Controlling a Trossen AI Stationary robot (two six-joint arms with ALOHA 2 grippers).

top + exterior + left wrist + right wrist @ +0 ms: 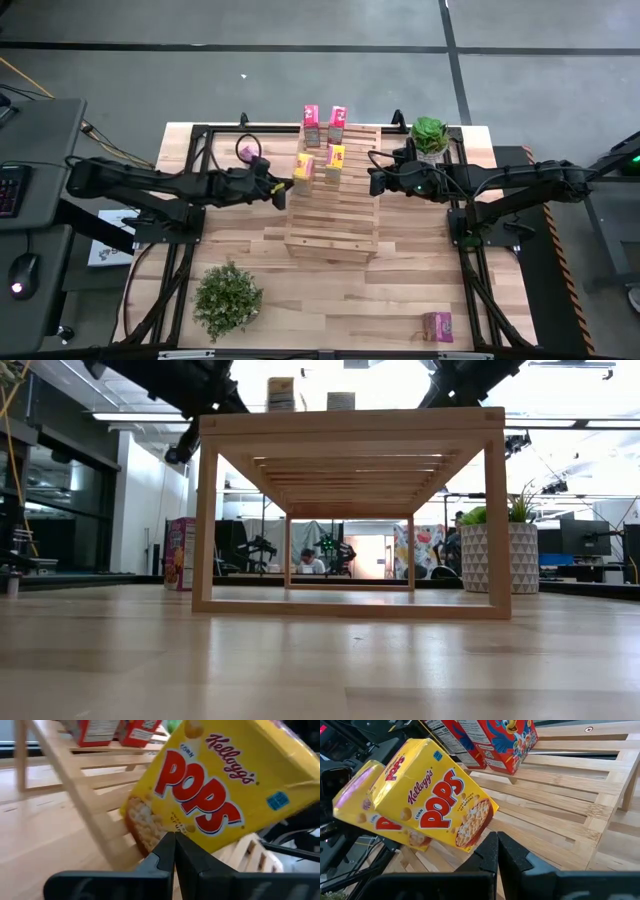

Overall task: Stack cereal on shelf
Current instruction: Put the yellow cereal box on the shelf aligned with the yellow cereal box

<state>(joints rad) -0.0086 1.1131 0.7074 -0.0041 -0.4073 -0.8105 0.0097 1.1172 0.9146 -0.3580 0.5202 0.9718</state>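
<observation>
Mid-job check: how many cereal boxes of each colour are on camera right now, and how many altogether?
Red cereal boxes: 2
Yellow cereal boxes: 2
Pink cereal boxes: 2
Total: 6

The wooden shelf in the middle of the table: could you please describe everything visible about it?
The shelf is a light-wood rack of parallel slats in one flat level, on an open rectangular frame standing flat on the table between the two arms. Two red boxes stand on its far end and two yellow boxes sit a little nearer.
</observation>
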